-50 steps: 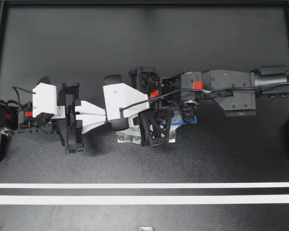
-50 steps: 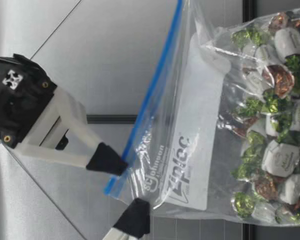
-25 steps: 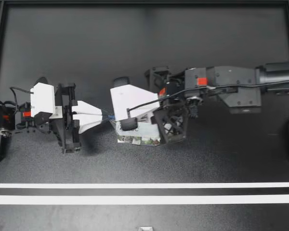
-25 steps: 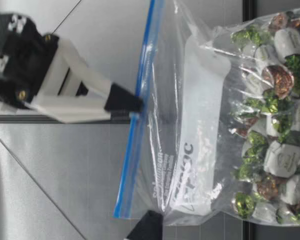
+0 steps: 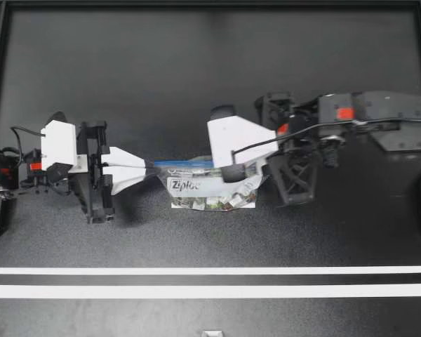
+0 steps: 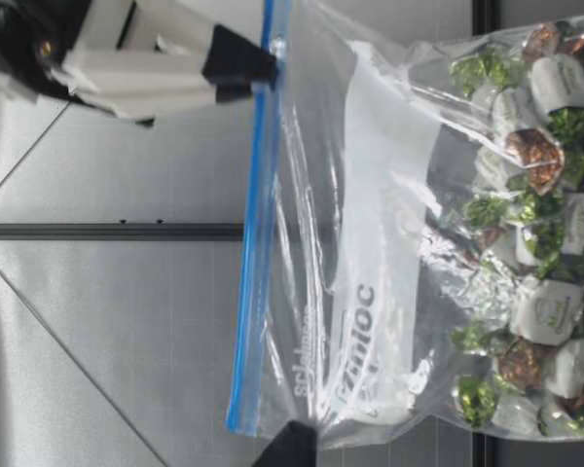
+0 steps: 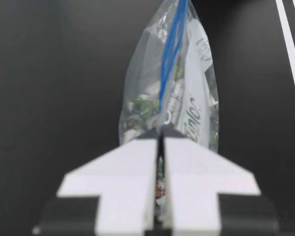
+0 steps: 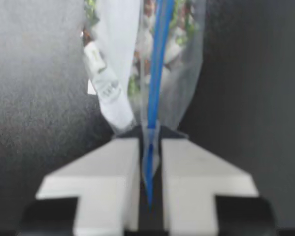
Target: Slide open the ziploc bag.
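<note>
Standing upright on the counter (image 5: pixel 196 84) between the arms, the bag (image 5: pixel 209 188) held wrapped candies (image 6: pixel 526 224) in its lower part. My left hand (image 5: pixel 153 167) clenched one top corner; my right hand (image 5: pixel 232 171) clenched the blue seal (image 6: pixel 254 243) at the other end.

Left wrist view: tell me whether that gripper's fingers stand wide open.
No, my left gripper is shut on the ziploc bag, its fingers pressed together on the bag's near edge.
</note>
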Controlling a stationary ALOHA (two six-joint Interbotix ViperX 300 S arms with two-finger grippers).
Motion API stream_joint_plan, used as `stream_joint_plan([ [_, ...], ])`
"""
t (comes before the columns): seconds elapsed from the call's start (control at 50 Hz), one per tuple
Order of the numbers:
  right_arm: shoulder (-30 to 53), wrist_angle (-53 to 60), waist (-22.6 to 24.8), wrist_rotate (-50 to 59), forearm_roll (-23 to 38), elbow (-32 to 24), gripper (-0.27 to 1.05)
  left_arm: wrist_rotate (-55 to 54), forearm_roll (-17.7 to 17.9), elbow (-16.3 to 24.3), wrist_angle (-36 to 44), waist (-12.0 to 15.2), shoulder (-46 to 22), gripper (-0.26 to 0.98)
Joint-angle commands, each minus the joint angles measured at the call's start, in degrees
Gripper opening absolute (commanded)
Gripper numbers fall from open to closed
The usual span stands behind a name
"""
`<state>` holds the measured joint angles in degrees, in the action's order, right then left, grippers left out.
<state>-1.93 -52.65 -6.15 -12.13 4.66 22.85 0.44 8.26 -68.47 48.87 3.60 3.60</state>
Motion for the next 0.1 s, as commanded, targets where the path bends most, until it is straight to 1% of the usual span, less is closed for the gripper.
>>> stream_joint_plan([
  [0.0, -3.69, 0.97, -1.14, 0.26, 0.0, 1.41, -0.1, 0.09, 0.62, -0.18, 0.09, 0.18, 1.41, -0.17],
  [0.08, -4.83, 1.76, -1.14, 0.26, 0.0, 2.81, -0.1, 0.09, 0.79, -0.26, 0.0, 0.18, 1.58, -0.17],
])
